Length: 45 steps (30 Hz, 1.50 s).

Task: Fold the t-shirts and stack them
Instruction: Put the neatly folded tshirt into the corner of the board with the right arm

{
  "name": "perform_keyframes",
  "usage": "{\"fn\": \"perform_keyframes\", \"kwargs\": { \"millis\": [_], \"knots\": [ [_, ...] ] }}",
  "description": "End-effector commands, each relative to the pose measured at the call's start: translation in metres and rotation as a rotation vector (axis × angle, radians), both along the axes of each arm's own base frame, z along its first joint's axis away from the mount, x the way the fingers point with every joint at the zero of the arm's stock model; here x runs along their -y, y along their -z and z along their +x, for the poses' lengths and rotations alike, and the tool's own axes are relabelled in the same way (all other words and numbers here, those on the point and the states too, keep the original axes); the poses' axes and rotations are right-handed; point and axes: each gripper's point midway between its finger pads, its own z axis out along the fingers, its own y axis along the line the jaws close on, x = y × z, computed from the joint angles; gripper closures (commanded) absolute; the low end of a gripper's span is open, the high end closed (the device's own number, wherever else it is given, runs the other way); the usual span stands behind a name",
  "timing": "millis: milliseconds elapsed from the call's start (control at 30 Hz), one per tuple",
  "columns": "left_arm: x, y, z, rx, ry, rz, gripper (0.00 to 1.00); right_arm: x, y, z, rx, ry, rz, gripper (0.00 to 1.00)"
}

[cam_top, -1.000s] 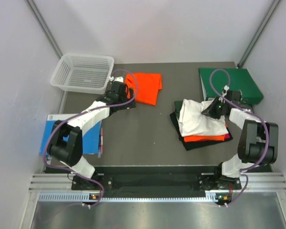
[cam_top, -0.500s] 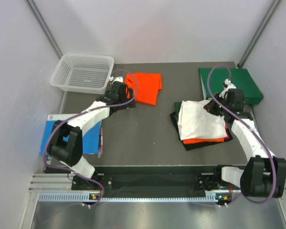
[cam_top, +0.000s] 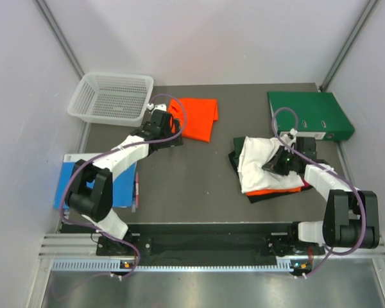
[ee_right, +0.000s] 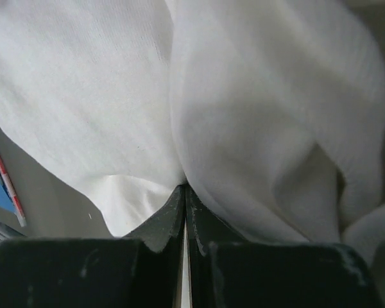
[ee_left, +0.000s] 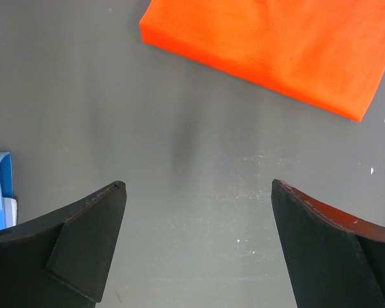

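left gripper (ee_left: 197, 189): we see its fingers spread wide, nothing between them, hovering over bare table (cam_top: 192, 179) just short of the lone orange t-shirt (ee_left: 269, 45).
lone orange t-shirt: we find it folded flat at the far middle of the table, well apart from the stack and near the white basket (cam_top: 115, 76).
right gripper (ee_right: 183, 187): we see its fingers pressed together, pinching a fold of the white t-shirt (ee_right: 244, 96); the creases run in to the tips.
white t-shirt: we see it rumpled on top of the stack, right of centre.
stack: under the white one we make out an orange t-shirt (cam_top: 273, 190), then a black t-shirt (cam_top: 236, 157) touching the table.
green binder (cam_top: 311, 112): we place it at the far right, beyond the stack.
blue book (cam_top: 125, 186): we place it at the left edge, partly under the left arm.
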Motion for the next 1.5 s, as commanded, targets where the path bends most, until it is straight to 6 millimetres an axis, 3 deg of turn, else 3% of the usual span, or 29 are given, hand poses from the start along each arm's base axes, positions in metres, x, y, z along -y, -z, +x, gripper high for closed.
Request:
{"fn": "perform_keyframes", "kwargs": {
  "millis": [0,67,133,200,333,400,467,500,567,600,667,700,733,767,833,867,933,967,1033,1067,1133,1200,1233,1267,1333,1367,1433,1467],
  "knots": [
    [0.005,-0.017,0.012,0.044,0.005,-0.01,0.01,-0.008,0.032,-0.029,-0.156,-0.021,-0.003,1.0],
    [0.004,-0.016,0.013,0.039,0.004,-0.005,0.01,-0.013,0.024,-0.024,-0.122,-0.045,-0.03,1.0],
    [0.003,-0.015,0.013,0.038,0.001,0.002,0.01,-0.023,0.001,-0.017,-0.043,-0.08,-0.044,1.0],
    [0.001,-0.016,0.013,0.043,-0.002,0.013,0.01,-0.033,-0.037,-0.002,0.08,-0.11,-0.058,0.97],
    [-0.002,-0.016,0.017,0.052,-0.007,0.032,0.01,-0.05,-0.105,0.022,0.276,-0.17,-0.049,0.64],
    [-0.003,-0.018,0.022,0.062,-0.015,0.043,0.01,-0.058,-0.122,0.031,0.34,-0.202,-0.035,0.42],
    [-0.002,-0.018,0.027,0.065,-0.018,0.047,0.01,-0.067,-0.142,0.045,0.411,-0.221,-0.008,0.34],
    [0.0,-0.017,0.032,0.064,-0.017,0.051,0.01,-0.073,-0.14,0.053,0.406,-0.234,0.007,0.34],
    [0.003,-0.015,0.037,0.061,-0.016,0.051,0.01,-0.085,-0.157,0.072,0.469,-0.247,0.055,0.33],
    [0.005,-0.011,0.042,0.054,-0.014,0.054,0.01,-0.094,-0.146,0.081,0.447,-0.265,0.074,0.33],
    [0.007,-0.008,0.047,0.055,-0.018,0.057,0.01,-0.106,-0.151,0.1,0.46,-0.278,0.109,0.33],
    [0.008,-0.005,0.052,0.054,-0.024,0.062,0.01,-0.116,-0.128,0.111,0.401,-0.3,0.124,0.32],
    [0.005,-0.006,0.057,0.067,-0.041,0.072,0.01,-0.123,-0.136,0.125,0.429,-0.311,0.145,0.31],
    [0.004,-0.004,0.061,0.072,-0.05,0.081,0.01,-0.135,-0.12,0.133,0.394,-0.34,0.198,0.3],
    [0.002,-0.002,0.073,0.08,-0.056,0.09,0.01,-0.148,-0.119,0.149,0.392,-0.356,0.247,0.29],
    [-0.001,-0.001,0.078,0.08,-0.067,0.097,0.01,-0.154,-0.099,0.156,0.345,-0.362,0.274,0.28],
    [-0.002,0.0,0.092,0.077,-0.078,0.097,0.01,-0.162,-0.095,0.169,0.347,-0.362,0.293,0.27],
    [-0.004,0.002,0.094,0.067,-0.081,0.104,0.01,-0.165,-0.08,0.175,0.32,-0.352,0.298,0.26],
    [-0.004,0.003,0.104,0.068,-0.083,0.106,0.01,-0.169,-0.076,0.184,0.321,-0.352,0.303,0.25],
    [-0.003,0.004,0.106,0.065,-0.078,0.112,0.01,-0.171,-0.064,0.188,0.302,-0.34,0.298,0.25],
    [0.0,0.006,0.113,0.062,-0.073,0.117,0.01,-0.176,-0.064,0.198,0.309,-0.337,0.294,0.25],
    [0.003,0.011,0.119,0.051,-0.061,0.119,0.01,-0.18,-0.051,0.204,0.286,-0.326,0.284,0.24],
    [0.005,0.013,0.12,0.046,-0.057,0.119,0.01,-0.183,-0.057,0.212,0.302,-0.325,0.284,0.23],
    [0.005,0.016,0.121,0.036,-0.058,0.116,0.01,-0.185,-0.045,0.215,0.272,-0.312,0.279,0.23],
    [0.008,0.023,0.123,0.02,-0.051,0.115,0.02,-0.194,-0.048,0.223,0.28,-0.319,0.276,0.22],
    [0.009,0.025,0.123,0.016,-0.051,0.109,0.02,-0.196,-0.035,0.224,0.249,-0.307,0.26,0.21],
    [0.01,0.026,0.121,0.013,-0.047,0.105,0.02,-0.204,-0.037,0.231,0.251,-0.31,0.246,0.21],
    [0.009,0.03,0.118,0.004,-0.046,0.106,0.02,-0.201,-0.02,0.231,0.2,-0.284,0.203,0.2]
  ]
}}
